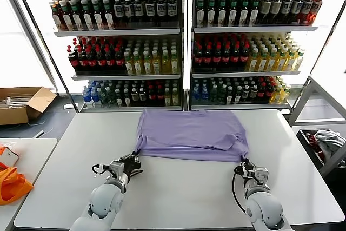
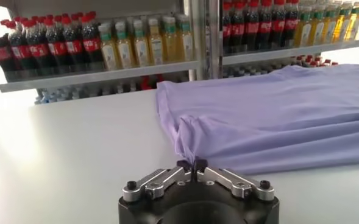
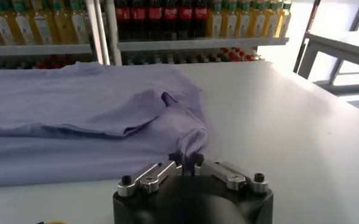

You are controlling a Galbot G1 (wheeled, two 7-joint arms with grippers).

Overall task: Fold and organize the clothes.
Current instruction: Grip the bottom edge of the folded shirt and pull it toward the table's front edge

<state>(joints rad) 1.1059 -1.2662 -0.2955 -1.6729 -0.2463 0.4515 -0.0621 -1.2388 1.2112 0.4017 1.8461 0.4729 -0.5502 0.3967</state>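
The lavender T-shirt (image 1: 190, 133) lies spread and partly folded on the white table (image 1: 173, 198), its far edge near the table's back. My left gripper (image 1: 133, 159) is shut on the shirt's near left corner; the left wrist view shows the fabric (image 2: 270, 115) pinched between the closed fingertips (image 2: 192, 164). My right gripper (image 1: 244, 165) is shut on the near right corner; the right wrist view shows a fold of the shirt (image 3: 94, 115) running into its closed fingertips (image 3: 186, 158). Both corners are pulled slightly toward the table's front.
Drink shelves (image 1: 184, 41) stand behind the table. An open cardboard box (image 1: 21, 104) sits on the floor at the far left. Bright orange fabric (image 1: 12, 183) lies on a side table to the left. A grey-white cloth bundle (image 1: 328, 140) sits in a bin to the right.
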